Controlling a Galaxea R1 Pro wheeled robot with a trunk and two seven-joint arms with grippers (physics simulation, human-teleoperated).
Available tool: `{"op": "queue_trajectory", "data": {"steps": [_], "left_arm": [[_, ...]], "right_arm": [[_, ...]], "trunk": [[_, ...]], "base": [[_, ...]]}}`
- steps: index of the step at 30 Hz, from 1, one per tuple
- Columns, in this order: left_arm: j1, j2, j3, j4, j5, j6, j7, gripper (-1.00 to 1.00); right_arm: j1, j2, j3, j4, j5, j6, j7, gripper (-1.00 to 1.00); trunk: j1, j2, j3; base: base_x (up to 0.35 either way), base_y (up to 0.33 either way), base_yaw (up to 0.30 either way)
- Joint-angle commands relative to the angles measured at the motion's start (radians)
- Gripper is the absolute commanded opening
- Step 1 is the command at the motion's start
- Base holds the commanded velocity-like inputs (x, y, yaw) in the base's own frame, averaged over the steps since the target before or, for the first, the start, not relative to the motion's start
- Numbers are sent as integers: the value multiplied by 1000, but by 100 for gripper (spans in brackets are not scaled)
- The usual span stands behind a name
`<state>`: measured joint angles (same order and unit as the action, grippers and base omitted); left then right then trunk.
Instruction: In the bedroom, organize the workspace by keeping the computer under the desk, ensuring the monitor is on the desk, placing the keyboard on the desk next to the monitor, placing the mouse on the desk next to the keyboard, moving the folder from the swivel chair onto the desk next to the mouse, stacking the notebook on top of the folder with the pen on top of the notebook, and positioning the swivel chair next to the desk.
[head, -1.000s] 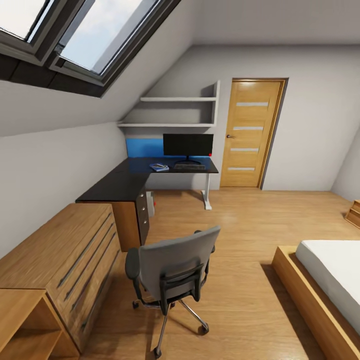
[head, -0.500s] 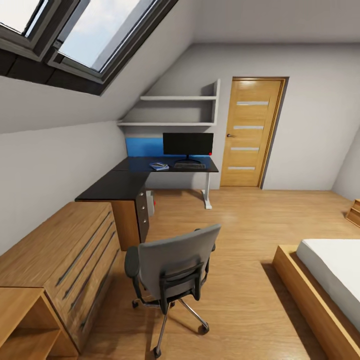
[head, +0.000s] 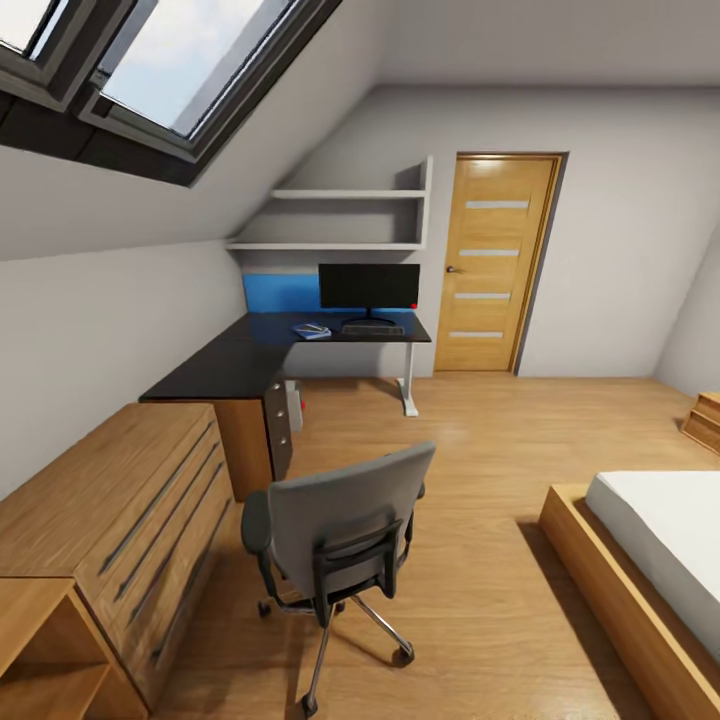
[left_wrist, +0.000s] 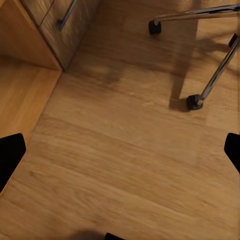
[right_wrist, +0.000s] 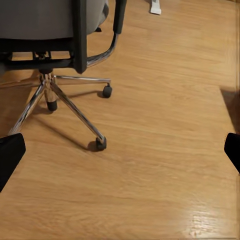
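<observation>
- The left gripper hangs spread wide and empty above the wood plank floor, its dark fingertips at the far sides of the wrist view; a judgement: it is simply being carried while the robot travels.
- The right gripper is equally wide and empty, just beside the chrome five-star base of the grey swivel chair.
- That chair stands back-on, well apart from the long glossy black worktop.
- At the worktop's far end stand the wide black monitor, the thin dark keyboard before it, and a small blue item, too small to identify.
- Open floor runs between the light wood drawer cabinet and the wooden-framed bed, so there looks to be room to pass the chair.
</observation>
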<state>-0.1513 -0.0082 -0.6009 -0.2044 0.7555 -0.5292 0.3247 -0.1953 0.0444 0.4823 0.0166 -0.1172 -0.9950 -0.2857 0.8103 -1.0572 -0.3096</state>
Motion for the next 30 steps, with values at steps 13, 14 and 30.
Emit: {"op": "queue_trajectory", "data": {"steps": [13, 14, 30], "left_arm": [[-1, 1, -7, 0, 8, -2, 4, 100], [-1, 1, -7, 0, 8, -2, 4, 100], [-157, 7, -1, -80, 38, 383, 14, 100]], "right_arm": [[-1, 2, 11, 1, -10, -4, 3, 100], [-1, 2, 11, 1, -10, -4, 4, 100], [-167, -30, -22, -269, -173, 415, -2, 100]], "trunk": [[50, -92, -40], [54, -99, -43], [115, -211, -93]], "base": [[0, 0, -112], [0, 0, 0], [0, 0, 0]]}}
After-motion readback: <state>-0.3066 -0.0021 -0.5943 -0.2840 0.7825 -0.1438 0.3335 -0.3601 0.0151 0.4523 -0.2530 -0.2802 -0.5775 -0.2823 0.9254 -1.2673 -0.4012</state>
